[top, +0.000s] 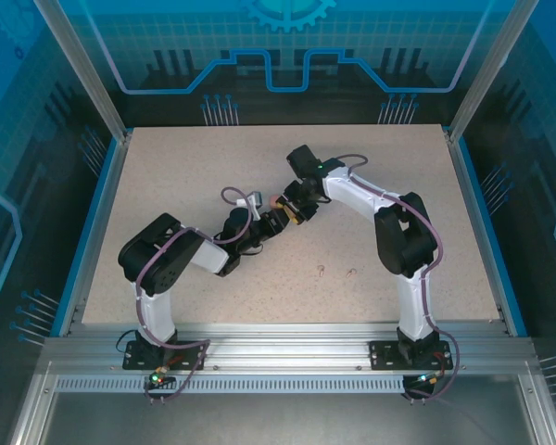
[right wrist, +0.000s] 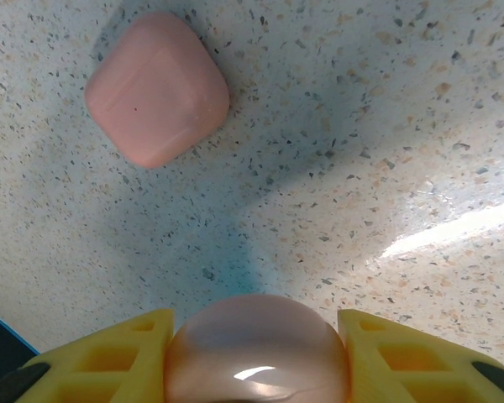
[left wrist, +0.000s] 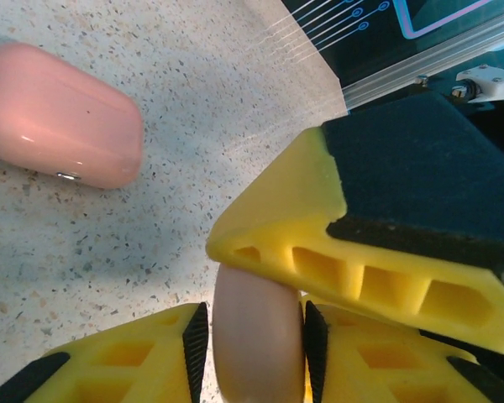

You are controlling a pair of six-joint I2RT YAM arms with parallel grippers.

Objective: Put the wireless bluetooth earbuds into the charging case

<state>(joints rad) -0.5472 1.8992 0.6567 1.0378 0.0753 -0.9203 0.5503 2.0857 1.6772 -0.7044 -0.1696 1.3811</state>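
Salmon-pink and closed, the charging case [right wrist: 157, 88] lies flat on the speckled table [right wrist: 386, 126], apart from both grippers and a little ahead of them. A second glossy pink piece [right wrist: 256, 332] is pinched from two sides. The right gripper [right wrist: 256, 361] clamps its broad dome, and the left gripper [left wrist: 256, 353] squeezes its narrow edge between black pads [left wrist: 195, 336], with a yellow right finger [left wrist: 361, 252] pressed against it just above. Whether that piece belongs to the case, I cannot tell. Seen from above, the earbuds [top: 322, 272] lie as two tiny lumps side by side on the table, well apart from the meeting grippers
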